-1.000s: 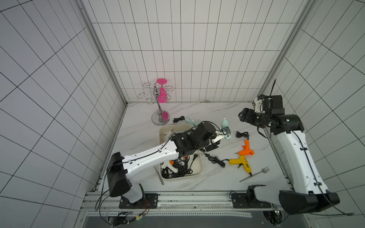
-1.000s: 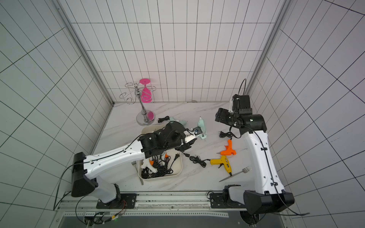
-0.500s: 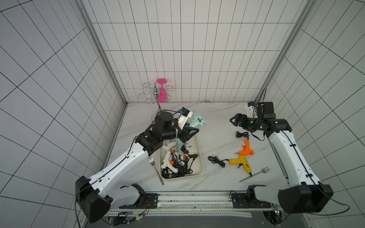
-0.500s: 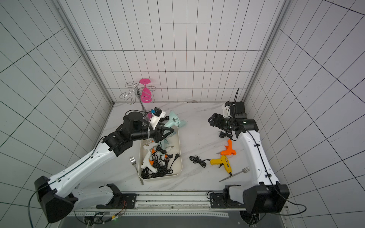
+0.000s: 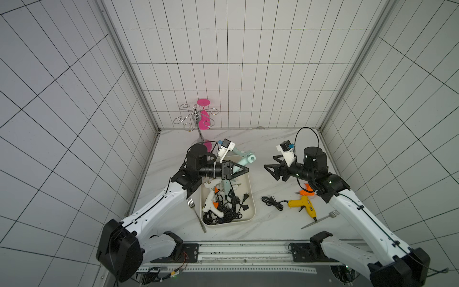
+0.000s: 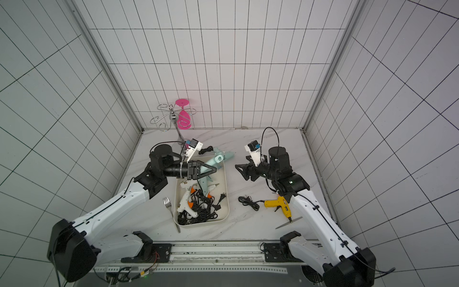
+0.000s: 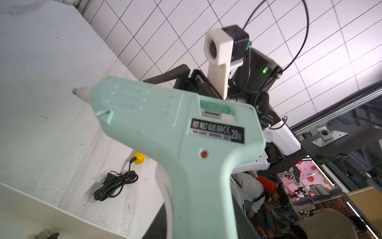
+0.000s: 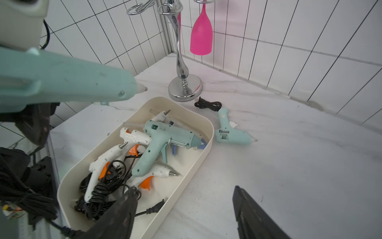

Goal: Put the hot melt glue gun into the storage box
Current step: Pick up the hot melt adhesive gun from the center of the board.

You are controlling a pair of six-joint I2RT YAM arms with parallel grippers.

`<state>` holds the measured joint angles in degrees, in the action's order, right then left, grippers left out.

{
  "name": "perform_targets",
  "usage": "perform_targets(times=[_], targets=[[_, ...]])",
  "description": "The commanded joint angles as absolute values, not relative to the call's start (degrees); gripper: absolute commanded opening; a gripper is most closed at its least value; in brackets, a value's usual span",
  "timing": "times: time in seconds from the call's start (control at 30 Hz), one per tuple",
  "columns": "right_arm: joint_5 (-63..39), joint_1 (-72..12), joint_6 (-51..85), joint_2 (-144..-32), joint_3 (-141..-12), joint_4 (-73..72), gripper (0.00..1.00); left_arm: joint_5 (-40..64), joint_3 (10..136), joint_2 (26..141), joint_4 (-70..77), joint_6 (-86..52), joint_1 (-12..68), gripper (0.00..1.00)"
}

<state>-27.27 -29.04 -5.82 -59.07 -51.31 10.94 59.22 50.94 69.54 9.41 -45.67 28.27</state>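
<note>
My left gripper is shut on the handle of a mint-green hot melt glue gun and holds it in the air over the far end of the storage box. In the left wrist view the glue gun fills the frame, with my left gripper closed round its handle. The cream-white box holds several glue guns and tangled black cords. My right gripper hangs open and empty to the right of the box, pointing toward it.
A second mint glue gun lies on the table just beyond the box. A yellow gun, an orange one and a coiled cord lie under the right arm. Forks flank the box. A chrome rack with a pink glass stands at the back.
The left arm has carried the mint glue gun from the table right of the box to above the box's far end. The right gripper has moved left and lower, and its jaws have narrowed slightly.
</note>
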Motion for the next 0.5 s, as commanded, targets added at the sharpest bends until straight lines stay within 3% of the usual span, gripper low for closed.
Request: perform_targets(times=[0.0,0.17,0.47], targets=[[-24.01,-31.31,-14.85,-59.45,-47.44,-1.15,0.73,63.81,48.16,69.57,24.96,-58.7,26.54,0.14],[-18.99,-38.83,-19.42,-63.85,-45.78,-11.51,0.71,63.9,46.77,70.77,34.55,-67.47,26.58,0.14],[-5.53,-47.67,-22.49,-72.03,-43.28,-36.41,0.72,63.17,45.73,70.3,35.29,-70.2,27.5,0.14]])
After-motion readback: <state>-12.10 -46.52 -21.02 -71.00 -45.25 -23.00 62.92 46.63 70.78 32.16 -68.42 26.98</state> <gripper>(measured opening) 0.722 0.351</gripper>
